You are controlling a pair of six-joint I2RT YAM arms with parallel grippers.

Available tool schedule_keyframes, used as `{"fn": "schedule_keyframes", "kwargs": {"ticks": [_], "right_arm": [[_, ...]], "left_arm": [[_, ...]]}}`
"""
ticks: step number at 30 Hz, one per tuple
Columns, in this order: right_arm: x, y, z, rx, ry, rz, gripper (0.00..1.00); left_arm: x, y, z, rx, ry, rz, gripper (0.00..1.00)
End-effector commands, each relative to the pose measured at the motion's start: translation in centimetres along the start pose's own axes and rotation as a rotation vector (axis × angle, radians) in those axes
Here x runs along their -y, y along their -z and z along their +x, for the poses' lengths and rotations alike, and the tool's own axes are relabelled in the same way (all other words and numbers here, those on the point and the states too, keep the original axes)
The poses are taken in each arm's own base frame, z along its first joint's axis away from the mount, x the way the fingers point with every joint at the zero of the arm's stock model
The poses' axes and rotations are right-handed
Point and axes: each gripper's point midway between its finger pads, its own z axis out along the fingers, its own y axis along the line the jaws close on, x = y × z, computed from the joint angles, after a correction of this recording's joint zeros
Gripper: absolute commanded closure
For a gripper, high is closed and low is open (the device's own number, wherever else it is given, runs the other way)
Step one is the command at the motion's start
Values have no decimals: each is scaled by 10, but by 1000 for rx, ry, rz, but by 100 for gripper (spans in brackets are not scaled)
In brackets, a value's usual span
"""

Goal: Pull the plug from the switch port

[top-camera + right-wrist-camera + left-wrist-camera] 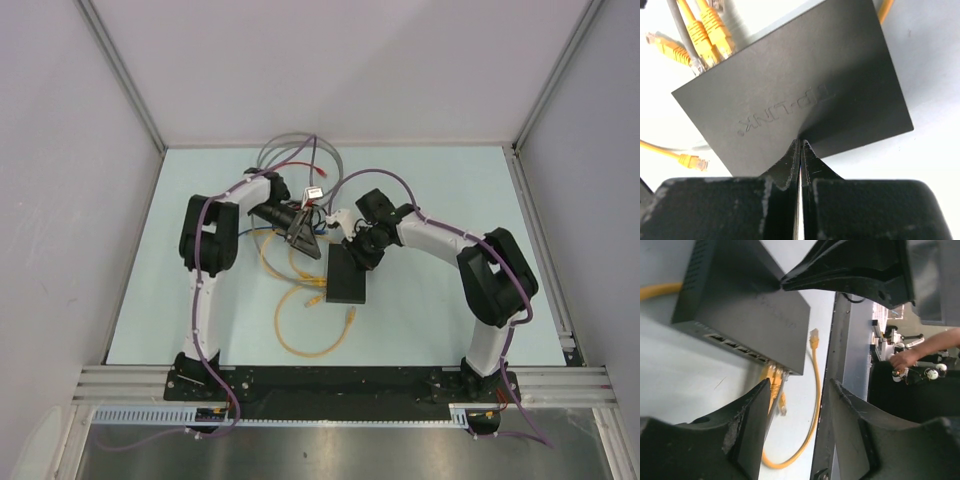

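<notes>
The black switch [347,278] lies flat in the middle of the table [450,180], between the two arms. Its little holes run along its left side. At the near end of that side two yellow plugs [710,30] and a thin grey cable [682,30] go into it, all packed close together.

The right gripper [800,145] has its two fingers squeezed tight with nothing between them. Its tip pokes down on the top of the switch, like a finger holding a book flat. The left gripper [800,390] has its fingers half open and holds nothing. It hangs by the far left corner of the switch and points toward the plugs.

I think a few things could go wrong. The plugs are so close that the open fingers could grab two at once, or grab the grey cable. A plug may have a small clip that holds it in. If the clip is not pressed, a pull could drag the whole switch. The right tip is thin, so the box could slip out or spin under it. A loose yellow plug [814,337] lies just beside the switch, and its cable could catch the fingers.
</notes>
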Motion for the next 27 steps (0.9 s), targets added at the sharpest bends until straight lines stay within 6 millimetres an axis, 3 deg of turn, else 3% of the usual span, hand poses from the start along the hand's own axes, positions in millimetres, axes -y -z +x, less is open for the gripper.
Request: {"fn": "schedule_keyframes", "kwargs": {"ticks": [1, 4, 5, 6, 7, 10, 15, 19, 20, 21, 24, 27], "right_arm": [[-2, 24, -17, 67, 6, -14, 99], [0, 22, -21, 80, -7, -12, 98], [0, 23, -22, 80, -16, -11, 97], [0, 25, -24, 86, -24, -12, 97], [-2, 29, -27, 96, -38, -10, 97], [-12, 34, -29, 104, -42, -38, 97], [-22, 32, -23, 72, -15, -57, 96], [-22, 47, -26, 85, -35, -29, 96], [-24, 52, -26, 90, -48, -27, 94], [-25, 56, -24, 84, -64, -33, 84], [-36, 66, -26, 102, -84, -68, 68], [-37, 62, -28, 107, -67, -76, 59]], "left_arm": [[46, -18, 5, -5, -30, 137, 47], [53, -28, 24, -90, -34, 71, 47], [42, -31, 16, -67, -98, 18, 47], [31, -30, 30, -105, -68, -74, 47], [42, -23, 25, -80, -74, -131, 47], [34, -6, 19, -53, -163, -317, 45], [28, -5, 9, -16, -196, -334, 47], [21, -14, -1, -10, -176, -299, 48], [11, -17, -2, -23, -166, -305, 49], [5, -17, -2, -28, -167, -309, 50], [-7, -21, -1, -38, -153, -295, 51], [-14, -25, -4, -41, -140, -281, 52]]}}
